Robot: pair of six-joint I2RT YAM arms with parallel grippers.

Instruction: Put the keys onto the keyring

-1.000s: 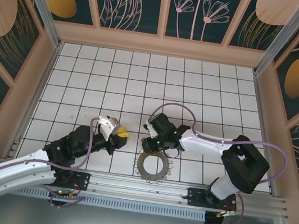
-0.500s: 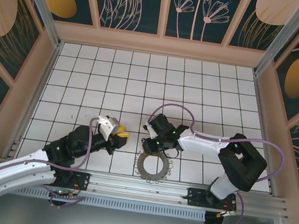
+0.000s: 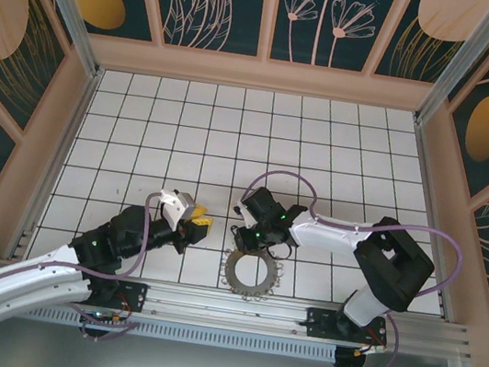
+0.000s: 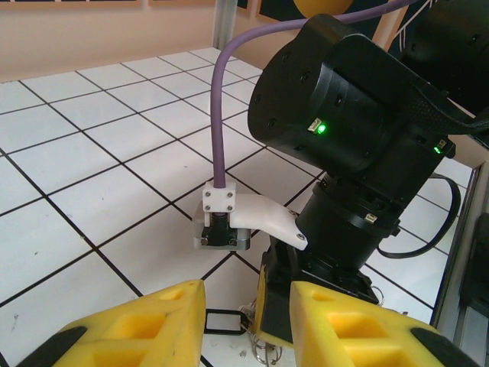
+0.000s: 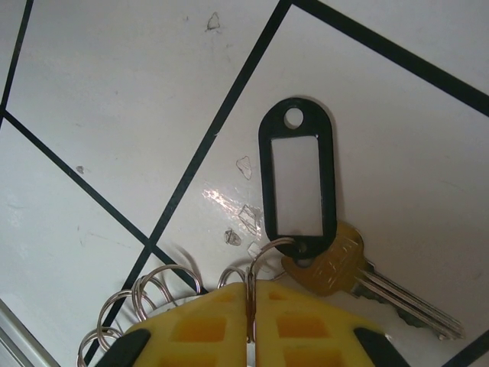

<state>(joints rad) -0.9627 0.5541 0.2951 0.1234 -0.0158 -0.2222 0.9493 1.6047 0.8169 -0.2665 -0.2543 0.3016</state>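
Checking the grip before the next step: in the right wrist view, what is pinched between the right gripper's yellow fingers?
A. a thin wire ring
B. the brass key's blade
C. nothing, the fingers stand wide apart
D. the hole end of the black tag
A: the right gripper is shut on a thin wire ring that carries the black tag and the brass key, which both lie beyond the fingertips.

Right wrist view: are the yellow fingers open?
No, the right gripper is shut, pinching a thin ring beside the key.
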